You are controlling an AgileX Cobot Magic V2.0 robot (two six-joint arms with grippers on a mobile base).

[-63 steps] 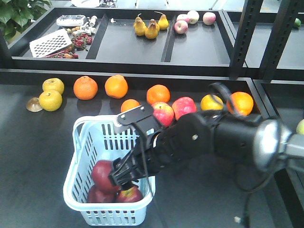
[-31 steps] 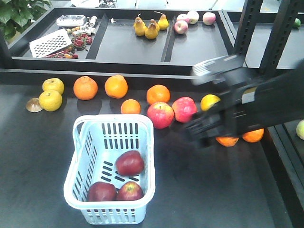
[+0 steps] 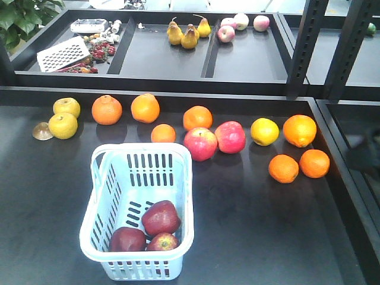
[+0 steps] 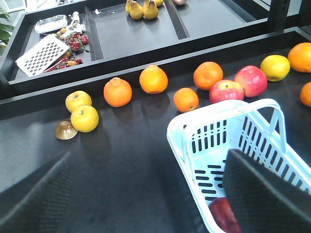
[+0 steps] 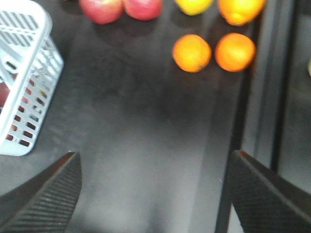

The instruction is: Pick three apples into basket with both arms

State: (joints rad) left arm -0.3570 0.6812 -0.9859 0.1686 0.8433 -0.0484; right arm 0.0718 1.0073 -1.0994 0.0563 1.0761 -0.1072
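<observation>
Black ribbed pads (image 5: 46, 194) of the right gripper (image 5: 153, 194) spread wide, nothing between, above bare dark worktop (image 5: 146, 121) near its right edge. Left gripper (image 4: 146, 194) likewise wide apart and empty, one pad (image 4: 265, 194) over the pale blue basket (image 3: 98, 178), the other over open worktop toward the left edge. Three dark red apples (image 3: 160, 217) inside the basket at its near end, two against the near wall, the third just behind, touching them. Basket near the front edge, left of centre. Broad clear stretch right of it, up to two oranges (image 3: 298, 165). Along the back edge: two pink-red apples (image 3: 214, 140), three yellow fruits (image 3: 64, 117), more oranges.
</observation>
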